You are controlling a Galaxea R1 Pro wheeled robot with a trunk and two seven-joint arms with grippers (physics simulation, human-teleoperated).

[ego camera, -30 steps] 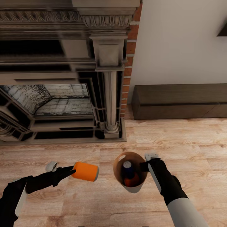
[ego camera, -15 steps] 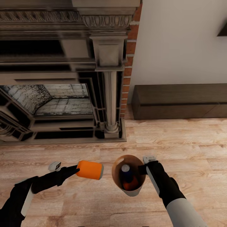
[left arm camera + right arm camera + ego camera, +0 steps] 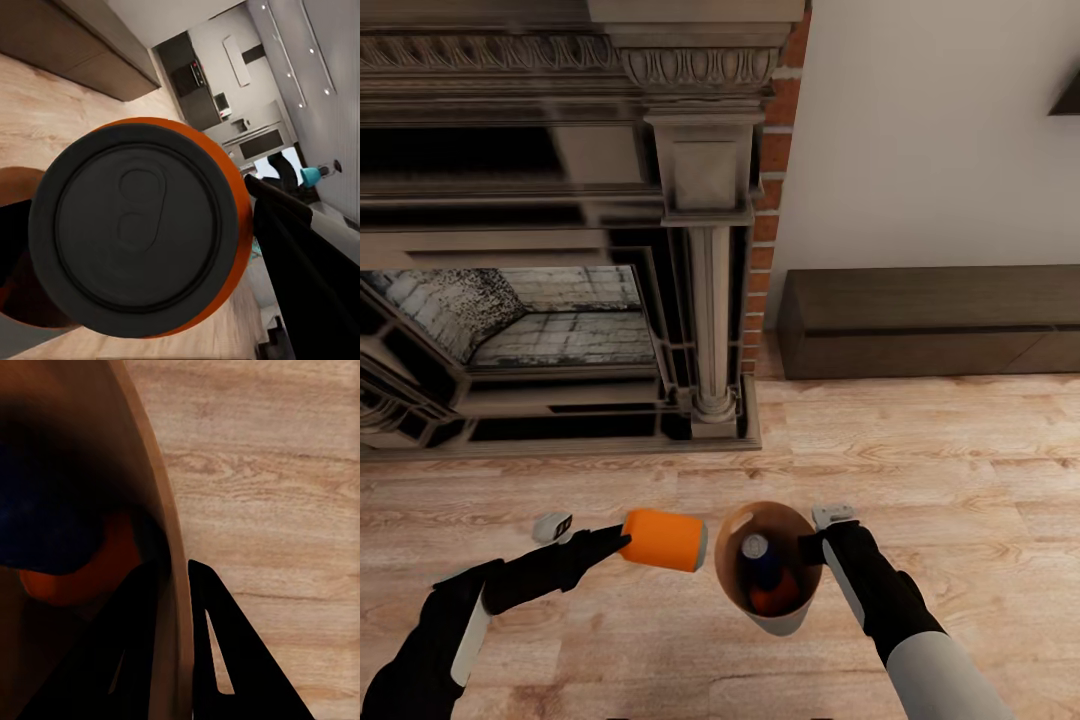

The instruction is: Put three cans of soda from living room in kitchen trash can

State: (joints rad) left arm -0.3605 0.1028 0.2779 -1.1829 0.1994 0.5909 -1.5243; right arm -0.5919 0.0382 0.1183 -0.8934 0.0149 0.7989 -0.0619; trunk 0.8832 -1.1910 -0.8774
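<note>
The left gripper (image 3: 618, 541) has its jaws clamped on an orange soda can (image 3: 664, 540) lying sideways, just beside the trash can (image 3: 792, 618). The right gripper (image 3: 812, 548) pinches the bin's rim; a blue can (image 3: 759, 560) and an orange can (image 3: 772, 598) sit inside.

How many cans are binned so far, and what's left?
Two are in: a dark blue can and an orange can sit inside the trash can, held at its rim by the right gripper. The left gripper holds the third can beside the bin; it still needs dropping in.
</note>
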